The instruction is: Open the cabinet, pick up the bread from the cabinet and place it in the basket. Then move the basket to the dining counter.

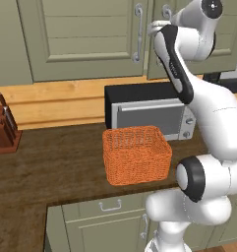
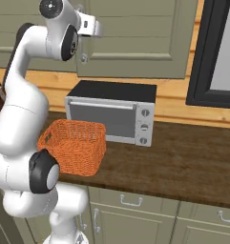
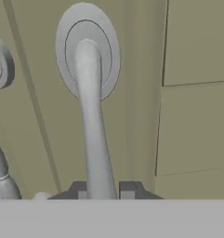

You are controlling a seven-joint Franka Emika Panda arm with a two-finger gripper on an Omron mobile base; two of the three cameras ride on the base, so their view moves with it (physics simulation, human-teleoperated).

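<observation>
Hand view: gripper [image 3: 103, 189] fingers straddle cabinet [image 3: 192, 125] handle [image 3: 92, 121] (doors closed), grip unclear.

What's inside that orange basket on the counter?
The basket looks empty: its woven inner walls show, with no bread in it. Its floor is partly hidden by the near wall. The cabinet doors are shut.

Cabinet [image 1: 85, 34]: grey-green double doors, both closed, curved silver handles at the centre seam.
Arm: white, rises from lower right, hand up at the handles.
Basket [image 1: 136, 155]: orange wicker, on the counter [image 1: 51, 167], just in front of the microwave [image 1: 149, 110].
Microwave: black top, silver door.
Knife block [image 1: 4, 128]: far left, against the wall.
</observation>
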